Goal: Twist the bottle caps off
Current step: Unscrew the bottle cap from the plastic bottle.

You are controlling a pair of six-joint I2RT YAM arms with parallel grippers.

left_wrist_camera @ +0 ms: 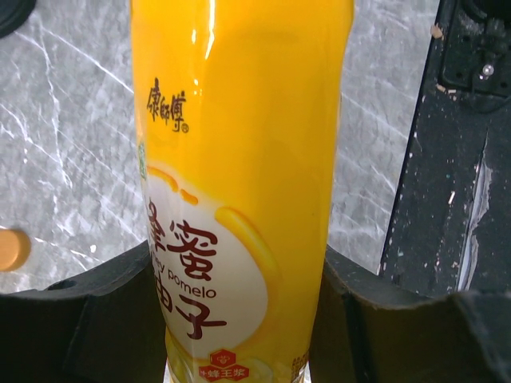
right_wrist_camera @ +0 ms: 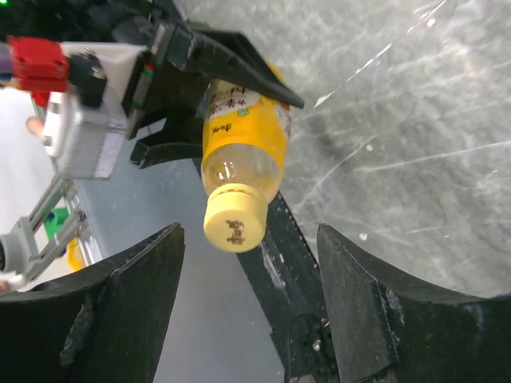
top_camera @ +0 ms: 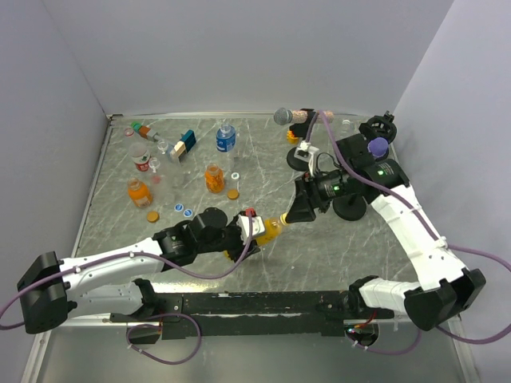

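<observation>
Nearest the arm bases, the left gripper (top_camera: 246,234) is clamped on the yellow bottle (right_wrist_camera: 243,132), its black fingers (left_wrist_camera: 96,319) pressing either side of the labelled body. The bottle is lifted off the marble-patterned table (top_camera: 263,159) and lies tilted well over. Its long axis runs from the left gripper up and rightward, neck towards the other arm.

Just beyond, the right gripper (top_camera: 297,210) faces the neck almost end-on. In its wrist view the yellow cap (right_wrist_camera: 234,227) sits between the spread fingers (right_wrist_camera: 132,303), nearer the left-hand one in that view, with a clear gap on each side, so these jaws are open and hold nothing. The cap looks fully seated on the neck. Judged from this, the coming move turns on closing squarely over the cap along the bottle's axis, and the right arm is the one placed for it.

Farther back on the table stand a blue-labelled clear bottle (top_camera: 226,138) and two squat orange bottles (top_camera: 213,177), with loose caps (top_camera: 232,194) lying near them.

The left wrist view cuts off both ends of the yellow bottle. From above, the cap is largely hidden by the right gripper, and how far the fingers overlap it in depth is unclear
</observation>
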